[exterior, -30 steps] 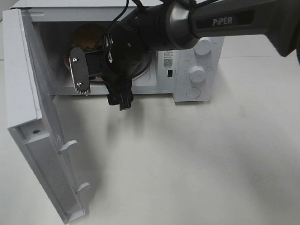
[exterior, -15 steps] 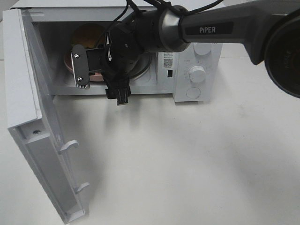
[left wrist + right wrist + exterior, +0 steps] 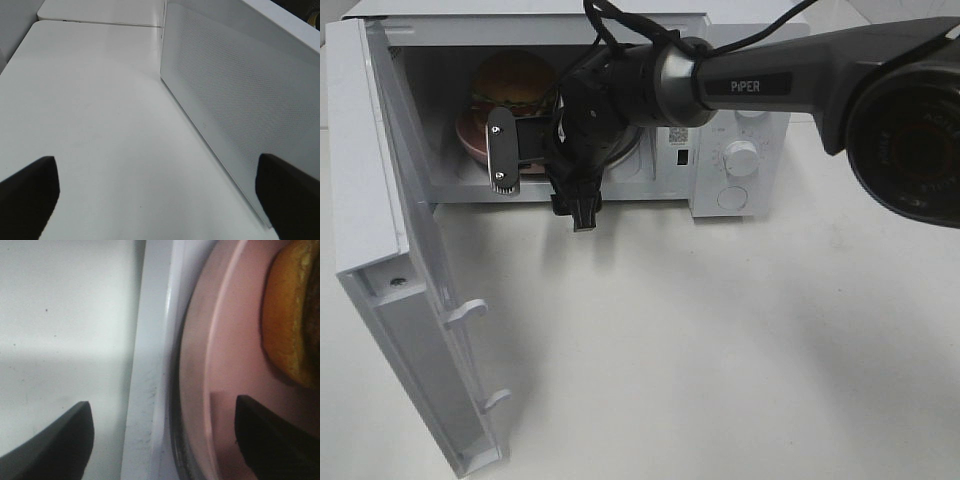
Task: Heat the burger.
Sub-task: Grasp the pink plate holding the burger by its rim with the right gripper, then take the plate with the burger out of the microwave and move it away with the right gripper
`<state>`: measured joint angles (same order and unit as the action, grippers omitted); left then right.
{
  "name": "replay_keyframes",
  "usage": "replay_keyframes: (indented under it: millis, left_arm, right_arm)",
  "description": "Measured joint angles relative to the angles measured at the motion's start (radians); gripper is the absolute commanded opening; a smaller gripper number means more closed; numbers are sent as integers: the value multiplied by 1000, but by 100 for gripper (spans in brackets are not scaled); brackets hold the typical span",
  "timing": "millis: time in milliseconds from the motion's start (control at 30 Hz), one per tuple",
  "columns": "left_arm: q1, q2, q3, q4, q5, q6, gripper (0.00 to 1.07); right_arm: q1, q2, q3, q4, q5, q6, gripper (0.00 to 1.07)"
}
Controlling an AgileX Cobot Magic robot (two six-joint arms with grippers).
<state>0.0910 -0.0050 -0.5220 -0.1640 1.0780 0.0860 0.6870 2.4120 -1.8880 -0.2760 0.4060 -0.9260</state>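
Observation:
The burger (image 3: 510, 78) stands on a round pink plate (image 3: 470, 140) inside the open microwave (image 3: 740, 110), at the left of the cavity. My right gripper (image 3: 506, 155) reaches across to the cavity's mouth, just in front of the plate. In the right wrist view its two dark fingertips stand wide apart, and the right gripper (image 3: 167, 435) is open. The plate's rim (image 3: 225, 365) and the microwave's sill (image 3: 150, 365) lie between them, with the burger's bun (image 3: 295, 315) beyond. My left gripper (image 3: 160, 200) is open over bare table beside the door's outer face.
The microwave's door (image 3: 410, 330) swings wide open to the left, reaching toward the table's front edge. The control knobs (image 3: 741, 157) are on the microwave's right side. The door's perforated panel (image 3: 225, 100) runs close by the left gripper. The white table (image 3: 720, 350) lies in front.
My right arm has shifted slightly right and back at the microwave's mouth, uncovering more of the burger. Its jaws have narrowed a little. The burger and plate have stayed put.

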Motion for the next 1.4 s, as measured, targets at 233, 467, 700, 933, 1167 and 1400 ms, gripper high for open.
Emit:
replay_keyframes:
  millis: [233,467,700,933,1167,1400]
  left_arm:
    - [0,0,0,0,0,0,100]
    - [0,0,0,0,0,0,100]
    - [0,0,0,0,0,0,100]
    - [0,0,0,0,0,0,100]
    - [0,0,0,0,0,0,100]
    - [0,0,0,0,0,0,100]
  right_arm:
    - [-27,0,-1,0,-31,0,76]
    - [-40,7,-2,-5,-44,0,76]
    - [-40,40,-3,-6,-47,0,61]
    - [-20,35,-13,-5,-45,-1,16]
    - [-1,23,-14,-16,-46,-10,0]
    - [9,6,-14,-23,0,-9,0]
